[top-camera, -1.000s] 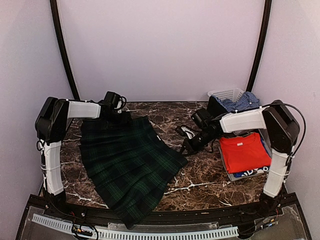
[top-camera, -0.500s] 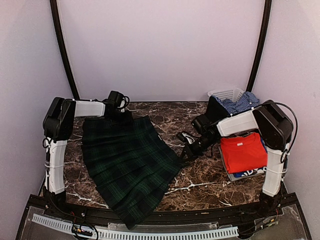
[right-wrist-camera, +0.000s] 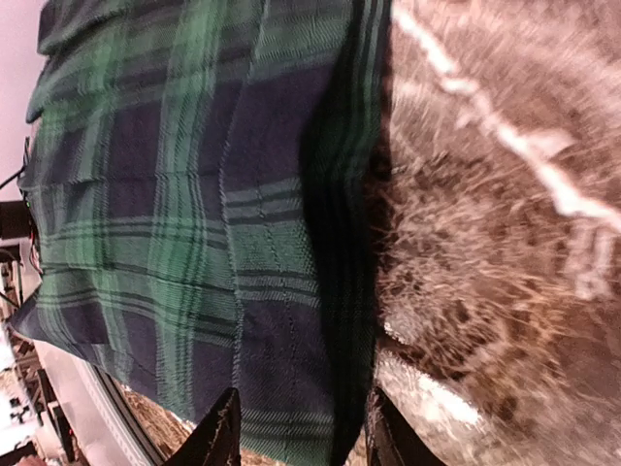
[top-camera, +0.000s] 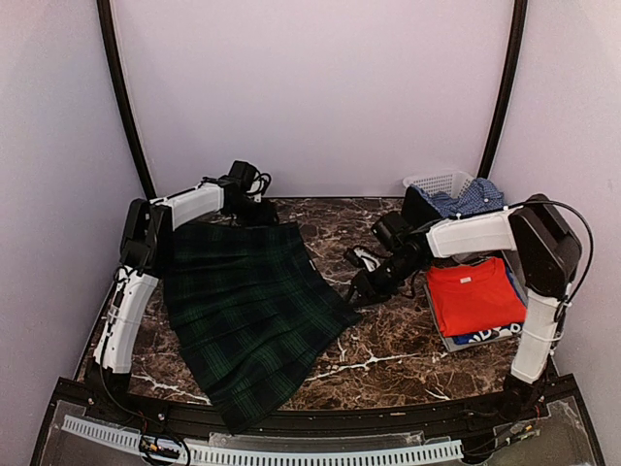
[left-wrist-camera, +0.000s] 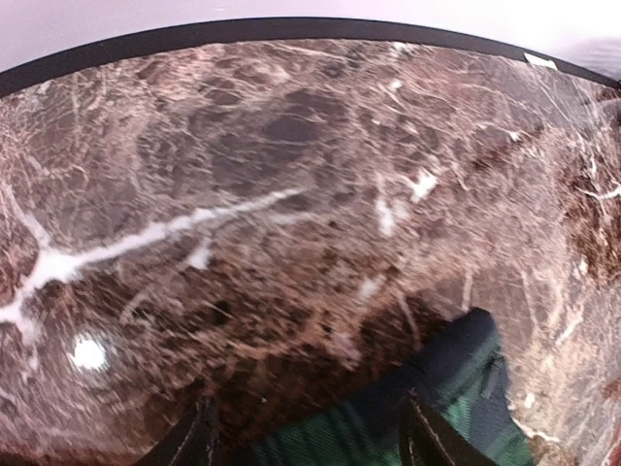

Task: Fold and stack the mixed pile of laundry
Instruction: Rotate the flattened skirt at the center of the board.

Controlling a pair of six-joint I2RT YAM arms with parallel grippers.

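The tartan skirt [top-camera: 247, 311] is lying spread at left, seemingly awaiting a fold. The left gripper [left-wrist-camera: 306, 437] at its far corner and the right gripper [right-wrist-camera: 299, 432] astride its right edge are standing parted. Each likely needs to pinch cloth next.

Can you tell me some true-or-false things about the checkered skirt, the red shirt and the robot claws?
1. The dark green tartan pleated skirt lies spread on the brown marble table. True.
2. The bright red-orange T-shirt sits inside the white slotted plastic basket. False: it lies folded in front of the basket, outside it.
3. The right claw is at the skirt's edge. True.
4. The left claw is shut tight. False: its fingers stand apart.
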